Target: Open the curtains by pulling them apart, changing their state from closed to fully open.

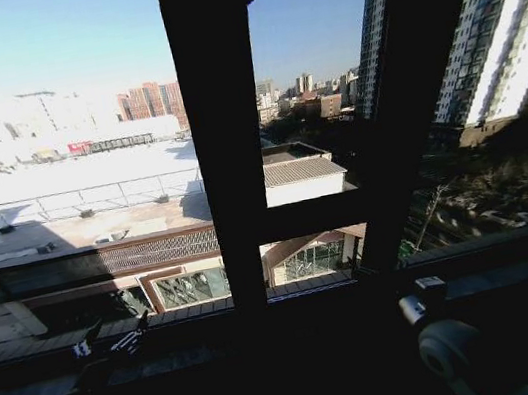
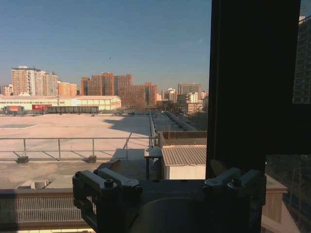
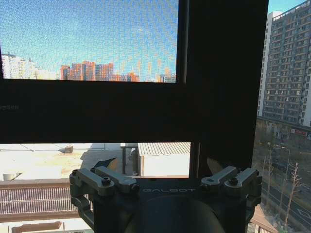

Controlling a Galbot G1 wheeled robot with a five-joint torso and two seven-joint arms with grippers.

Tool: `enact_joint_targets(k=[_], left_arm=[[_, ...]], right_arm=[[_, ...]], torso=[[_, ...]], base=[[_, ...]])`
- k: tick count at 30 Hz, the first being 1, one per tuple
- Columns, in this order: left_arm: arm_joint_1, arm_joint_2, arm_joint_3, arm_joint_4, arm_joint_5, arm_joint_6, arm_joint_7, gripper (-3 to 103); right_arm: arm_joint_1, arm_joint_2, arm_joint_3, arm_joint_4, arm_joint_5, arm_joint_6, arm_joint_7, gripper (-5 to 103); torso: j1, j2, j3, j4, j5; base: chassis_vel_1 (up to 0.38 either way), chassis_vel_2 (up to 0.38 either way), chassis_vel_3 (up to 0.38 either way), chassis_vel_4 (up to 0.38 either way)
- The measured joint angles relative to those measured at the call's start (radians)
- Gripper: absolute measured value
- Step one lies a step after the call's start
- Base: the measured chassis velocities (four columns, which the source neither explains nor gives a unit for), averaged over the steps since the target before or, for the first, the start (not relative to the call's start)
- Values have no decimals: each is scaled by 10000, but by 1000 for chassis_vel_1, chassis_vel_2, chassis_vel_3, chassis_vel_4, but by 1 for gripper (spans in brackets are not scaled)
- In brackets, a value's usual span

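The curtains are out of view; bare glass and the city outside show ahead of me. My left gripper (image 1: 116, 342) hangs low at the left in front of the window sill. In the left wrist view the left gripper (image 2: 165, 167) is open, its fingers spread wide with nothing between them, facing the glass. My right gripper (image 1: 418, 298) sits low at the right near the sill. In the right wrist view the right gripper (image 3: 163, 165) is open and holds nothing, close before a dark frame post.
A wide dark vertical window bar (image 1: 223, 133) stands ahead, crossed by a horizontal bar (image 1: 308, 218). A second dark post (image 1: 419, 90) leans at the right. The sill (image 1: 212, 310) runs along below. A mesh screen (image 3: 87, 39) covers one upper pane.
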Motion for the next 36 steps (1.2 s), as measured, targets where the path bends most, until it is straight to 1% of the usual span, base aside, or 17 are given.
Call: enact_joint_targets(k=[2, 5, 12, 13, 14, 15, 18, 21, 25, 36], left_arm=[[-41, -13, 5, 6, -3, -3, 2, 100], [-102, -56, 26, 48, -11, -27, 2, 100], [-79, -94, 19, 76, -12, -105, 11, 100], [-75, -104, 18, 80, -10, -109, 12, 100], [-67, -121, 17, 84, -3, -114, 20, 100], [-59, -137, 18, 83, 5, -128, 33, 100], [-30, -173, 17, 68, 21, -144, 128, 100], [-12, -204, 10, 60, 48, -167, 203, 100], [23, -256, -23, 55, 72, -198, 229, 100], [192, -409, -29, -2, 199, -380, 293, 100]], right_arm=[[5, -8, 0, -22, -2, 0, 2, 100], [9, -9, -1, -56, -11, 0, 3, 100], [10, -12, -4, -56, -18, 0, 14, 100], [5, -10, -4, -56, -19, 0, 18, 100], [-6, 0, -2, -53, -20, 0, 25, 100], [-27, 6, 0, -51, -24, 0, 29, 100], [-69, 10, 4, -14, -31, 0, 33, 100], [-93, 13, 11, 25, -33, 0, 37, 100], [-120, 15, 31, 83, -34, 7, 49, 100], [-277, 34, 81, 221, -56, 64, 52, 100]], torso=[[0, 0, 0, 0, 5], [0, 0, 0, 0, -1], [-1, 2, -2, -2, 8], [0, 1, -1, 0, 6], [4, -1, 2, 0, -4], [7, -3, 3, -3, 0], [6, -2, 1, 0, 6], [4, -2, 1, -2, 6], [-2, 1, -2, 1, -3], [-3, 1, -1, -1, 2]], base=[[-346, -379, 327, 399], [-330, -387, 317, 387], [-317, -384, 314, 380], [-285, -441, 287, 415], [-285, -417, 253, 450], [-223, -417, 173, 407], [-197, -373, 161, 390], [-95, -353, 122, 371], [-36, -388, 31, 396], [-18, -387, 19, 373]])
